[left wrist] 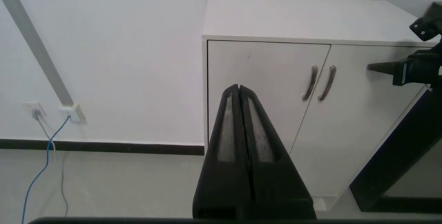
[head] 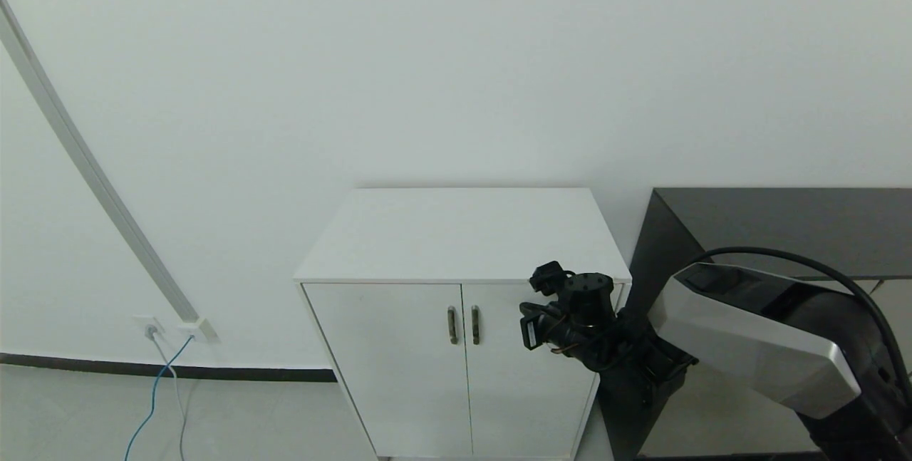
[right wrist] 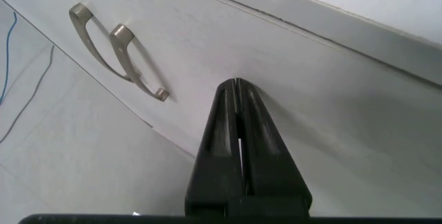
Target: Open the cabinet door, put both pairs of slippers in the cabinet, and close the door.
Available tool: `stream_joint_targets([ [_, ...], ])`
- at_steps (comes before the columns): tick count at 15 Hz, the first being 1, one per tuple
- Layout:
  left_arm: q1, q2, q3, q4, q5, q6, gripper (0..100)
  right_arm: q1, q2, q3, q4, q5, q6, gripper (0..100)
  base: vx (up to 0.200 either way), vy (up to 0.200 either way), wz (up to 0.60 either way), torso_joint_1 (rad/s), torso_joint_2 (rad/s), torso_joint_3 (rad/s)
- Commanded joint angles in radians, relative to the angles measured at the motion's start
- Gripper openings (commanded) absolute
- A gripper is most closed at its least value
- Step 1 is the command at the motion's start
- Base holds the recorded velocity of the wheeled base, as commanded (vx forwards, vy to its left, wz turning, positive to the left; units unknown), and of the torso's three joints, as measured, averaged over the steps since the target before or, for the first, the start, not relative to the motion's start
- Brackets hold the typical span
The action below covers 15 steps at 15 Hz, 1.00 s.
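Cabinet [head: 456, 247] shut, agst white wall [head: 456, 55], grey floor [head: 71, 418].

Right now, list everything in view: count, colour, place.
cabinet: one, white, against the wall, both doors shut
door handles: two, grey metal, upright, side by side where the doors meet
wall sockets: two, white, low on the wall left of the cabinet
blue cable: one, from a socket down to the floor
grey cable: one, beside the blue one
wall trunking: one, pale grey, slanting down to the sockets
skirting strip: one, black, at the wall's foot
table: one, dark grey, right of the cabinet
left gripper: one, black, shut, back from the cabinet
right gripper: one, black, shut, close to the right door
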<state>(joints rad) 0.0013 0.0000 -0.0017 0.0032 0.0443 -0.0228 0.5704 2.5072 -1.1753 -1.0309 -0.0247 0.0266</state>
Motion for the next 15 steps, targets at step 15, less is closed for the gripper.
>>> stream_joint_targets([
  [15, 0.000, 0.002, 0.000, 0.000, 0.000, 0.000, 0, -0.012, -0.249, 0.373, -0.192, -0.003, 0.010, 0, 0.000, 0.000, 0.00, 0.000, 0.00, 0.000],
])
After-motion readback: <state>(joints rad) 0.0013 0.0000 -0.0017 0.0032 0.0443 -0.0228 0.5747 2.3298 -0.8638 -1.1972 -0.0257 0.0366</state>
